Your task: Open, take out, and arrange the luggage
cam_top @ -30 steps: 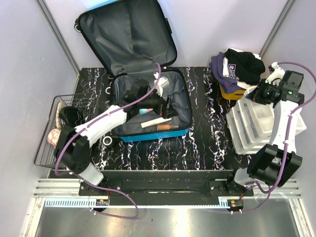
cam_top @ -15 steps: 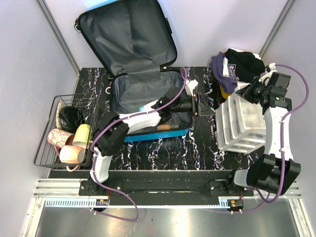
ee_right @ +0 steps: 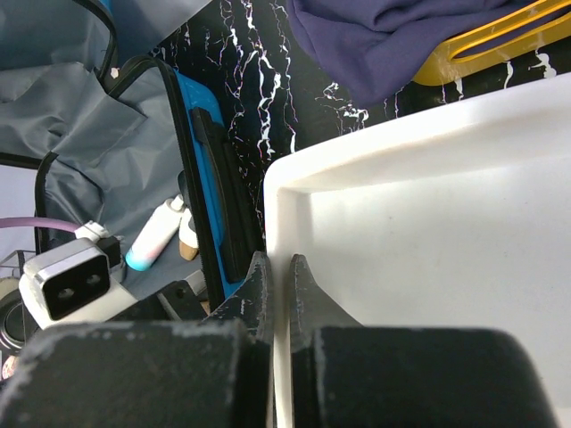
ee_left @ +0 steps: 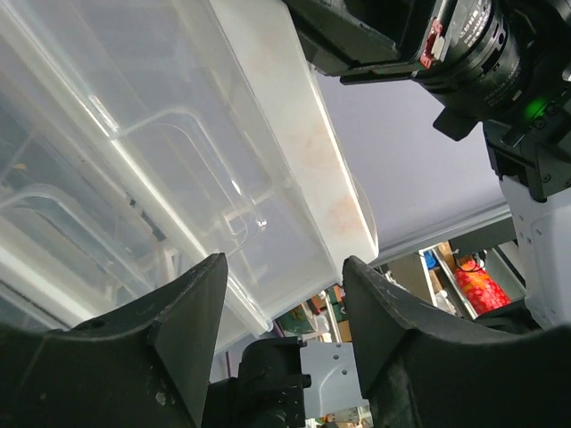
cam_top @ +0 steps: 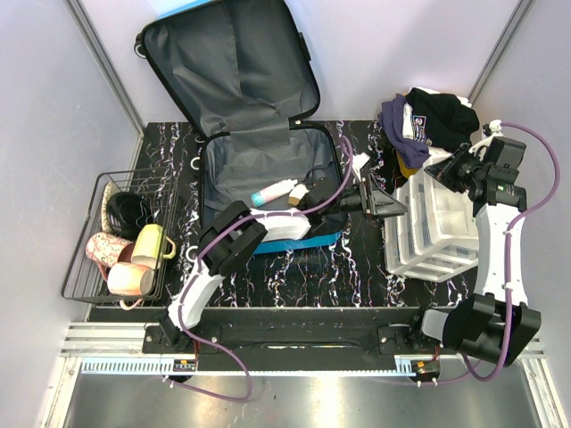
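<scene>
**A:** Where does the luggage (cam_top: 236,107) sit from the left pincer (cam_top: 393,207)?

**B:** Behind it, back along its own arm. The arm lies across the near right corner of the open case. The pincer pokes out just past the case's right edge. The lid stands up against the back wall, with its grey lining facing forward.

**A:** And ahead of that pincer?

**B:** The white organiser (cam_top: 437,236), right at the fingertips. In the wrist view its clear corner sits in the gap between the two fingers (ee_left: 192,330).

**A:** Grasped?

**B:** No. The jaws stand apart, released, and background shows between the corner and one finger.

**A:** The right pincer (ee_right: 278,267)?

**B:** Clenched on the organiser's white rim, with the thin wall pinched between both fingers. The luggage lies ahead and to its left, across a strip of black marbled table (ee_right: 259,89). A yellow bin (ee_right: 482,40) under dark clothes (cam_top: 428,116) is near, past the fingertips.

**A:** Anything inside the case?

**B:** A white bottle with a teal cap (cam_top: 274,192) lies on the lining, back beside the left pincer's arm.
</scene>
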Robot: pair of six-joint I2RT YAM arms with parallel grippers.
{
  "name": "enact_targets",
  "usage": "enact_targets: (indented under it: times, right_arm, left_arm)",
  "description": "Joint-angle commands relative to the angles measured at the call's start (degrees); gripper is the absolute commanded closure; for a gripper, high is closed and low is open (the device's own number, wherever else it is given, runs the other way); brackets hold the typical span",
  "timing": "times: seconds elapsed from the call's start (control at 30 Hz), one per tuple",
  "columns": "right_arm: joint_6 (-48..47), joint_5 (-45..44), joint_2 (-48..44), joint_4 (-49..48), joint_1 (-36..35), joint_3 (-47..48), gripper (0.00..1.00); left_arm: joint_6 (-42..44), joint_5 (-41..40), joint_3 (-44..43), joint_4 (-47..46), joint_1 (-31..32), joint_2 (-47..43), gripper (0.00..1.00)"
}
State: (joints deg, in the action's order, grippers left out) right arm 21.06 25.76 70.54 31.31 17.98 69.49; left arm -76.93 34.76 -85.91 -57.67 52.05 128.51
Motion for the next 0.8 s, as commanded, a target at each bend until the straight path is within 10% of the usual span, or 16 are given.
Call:
enact_targets:
  times: [0.0,0.77]
  right_arm:
    - [5.48,2.81,-1.29,-1.25,-0.4,-0.94,1.0]
    - [6.89,3.95,-1.81,-1.52,-0.57,-3.49,1.0]
  left_arm:
    - [-2.88,-1.19,-4.61,-6.93,1.03,1.04,0.41]
    - [-7.62,-5.67,-13.4,-1.83,2.44,7.9,0.37]
